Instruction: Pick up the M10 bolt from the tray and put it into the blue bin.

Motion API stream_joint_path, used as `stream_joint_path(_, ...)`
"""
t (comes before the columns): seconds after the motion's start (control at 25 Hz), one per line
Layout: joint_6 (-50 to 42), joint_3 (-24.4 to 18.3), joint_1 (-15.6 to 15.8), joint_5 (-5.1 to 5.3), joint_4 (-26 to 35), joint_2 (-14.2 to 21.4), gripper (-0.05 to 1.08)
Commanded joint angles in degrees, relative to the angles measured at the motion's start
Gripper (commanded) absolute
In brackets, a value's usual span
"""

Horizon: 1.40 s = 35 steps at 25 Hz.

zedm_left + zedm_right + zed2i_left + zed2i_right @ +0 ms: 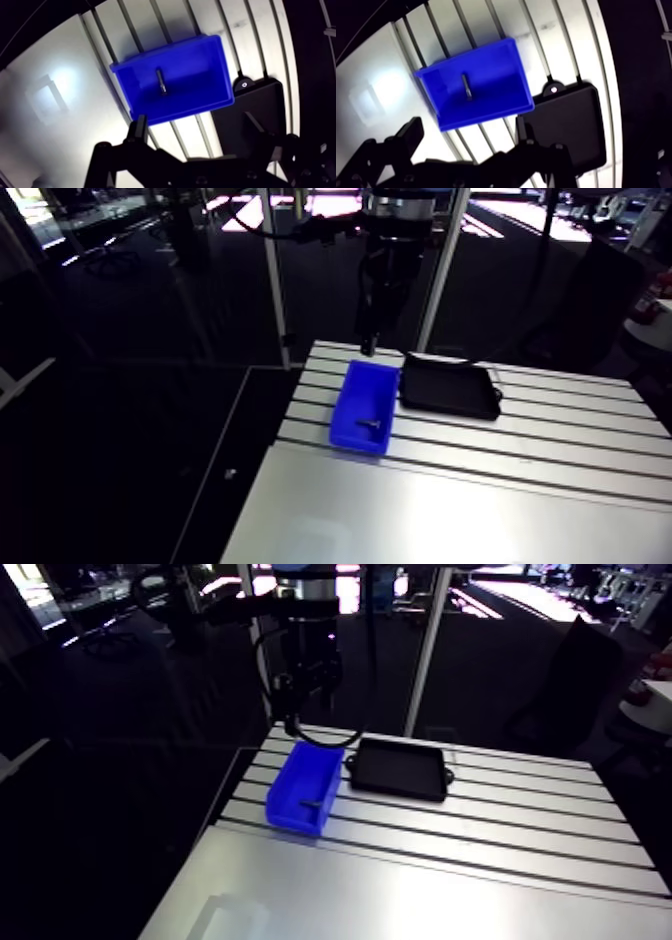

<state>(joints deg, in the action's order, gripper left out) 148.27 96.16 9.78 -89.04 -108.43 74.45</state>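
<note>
Blue bin (218, 70) holds one bolt (161, 81), beside one black tray (571, 110).

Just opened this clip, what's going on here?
One robot arm has moved a bolt to a bin. The bolt lies on the floor of the blue bin, which sits beside the black tray on the table. The gripper hangs above the bin, fingers open with nothing between them, so the drop looks done.
</note>
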Motion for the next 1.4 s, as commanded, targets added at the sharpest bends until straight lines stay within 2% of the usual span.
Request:
stream_joint_path(0.04, -25.4, -6.6, -3.1, -6.55, 10.3, 5.0, 0.01)
stream_joint_path(0.16, -32.0, -8.1, -5.5, -6.28, 13.1, 5.9, 0.01)
stream_joint_path(0.28, -42.7, -8.8, -8.9, -6.19, 15.0, 6.3, 0.01)
stream_joint_path(0.44, -51.0, -11.3, -9.5, -3.64, 16.6, 6.4, 0.02)
stream_joint_path(0.56, -53.3, -14.3, -11.7, -2.5, 21.1, 6.4, 0.02)
stream_joint_path(0.64, -53.5, -15.6, -13.5, -1.62, 21.5, 6.6, 0.02)
stream_joint_path(0.84, -56.2, -19.8, -13.6, -1.62, 23.2, 7.0, 0.01)
stream_joint_path(1.08, -59.6, -21.4, -12.5, -1.71, 24.4, 6.8, 0.01)
stream_joint_path(1.4, -62.2, -21.0, -9.9, -2.06, 24.6, 7.0, 0.01)
